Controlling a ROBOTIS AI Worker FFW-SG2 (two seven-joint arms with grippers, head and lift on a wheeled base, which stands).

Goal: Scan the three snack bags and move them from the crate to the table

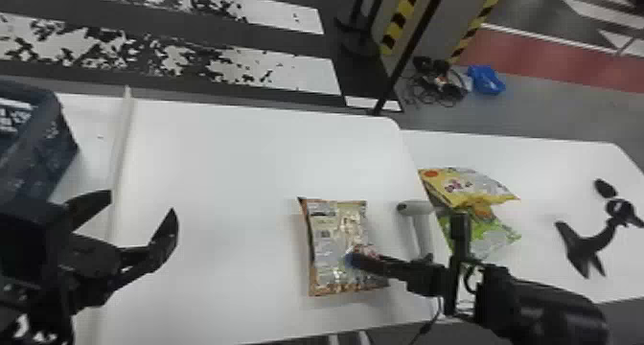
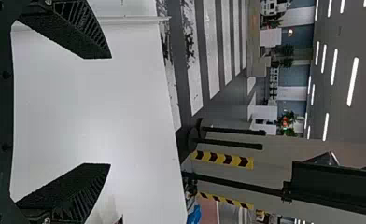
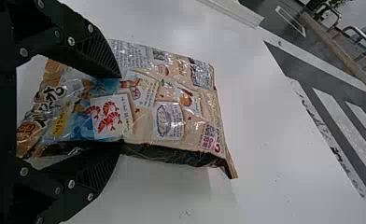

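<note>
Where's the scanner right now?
Head view, right of center: scanner at the right edge of the white table, between the tan bag and the yellow bag.

The crate [image 1: 38,152] is at the far left, beyond the ridge [image 1: 122,152] that runs from front to back. Right of that ridge, one snack bag [image 1: 335,238] is over the middle table [image 1: 215,176] — between the right gripper's [image 1: 357,259] fingers. The scanner [image 1: 416,209] lies just right of it, near the table's edge. Two more bags [image 1: 467,186] lie touching on the right-hand table [image 1: 565,176], one behind the other — cables [image 1: 436,87] on the floor behind.
</note>
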